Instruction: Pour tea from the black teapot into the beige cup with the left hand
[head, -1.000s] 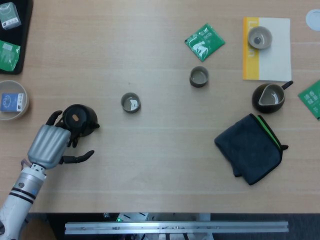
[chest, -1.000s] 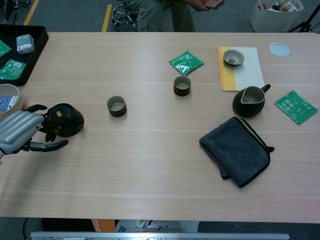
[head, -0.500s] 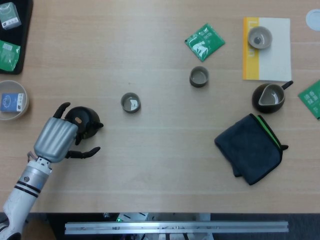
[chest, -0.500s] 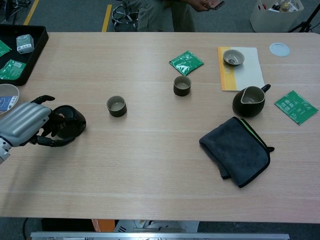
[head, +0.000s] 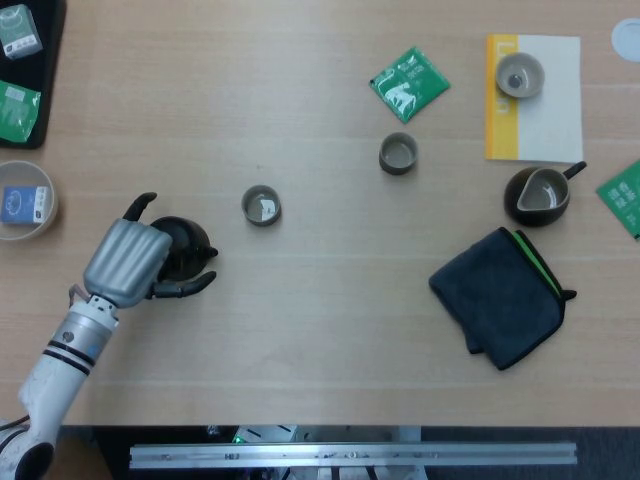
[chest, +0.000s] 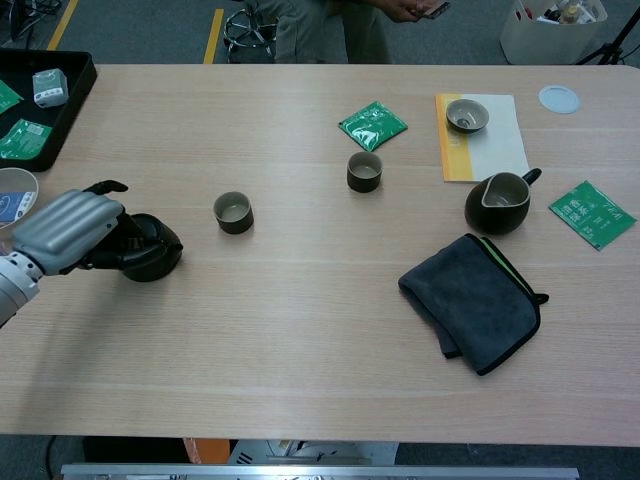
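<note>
The black teapot (head: 190, 250) (chest: 155, 258) sits at the table's left side. My left hand (head: 128, 262) (chest: 68, 230) lies over its left half and grips it, fingers wrapped around the body, which hides the handle and lid. A beige cup (head: 520, 75) (chest: 467, 115) stands far right on a yellow and white booklet (head: 545, 120). Two dark cups with pale insides stand between them: one (head: 261, 206) (chest: 233, 212) just right of the teapot, the other (head: 398, 154) (chest: 364, 171) mid-table. My right hand shows in neither view.
A dark pitcher (head: 538, 195) (chest: 498, 203) and a folded dark cloth (head: 500, 295) (chest: 470, 300) lie at the right. Green tea packets (head: 408, 84) (chest: 590, 213) lie about. A black tray (head: 55, 70) and a small bowl (head: 48, 215) occupy the far left.
My left hand has closed around the teapot and carried it a little to the right, toward the nearest dark cup. Nothing else has moved.
</note>
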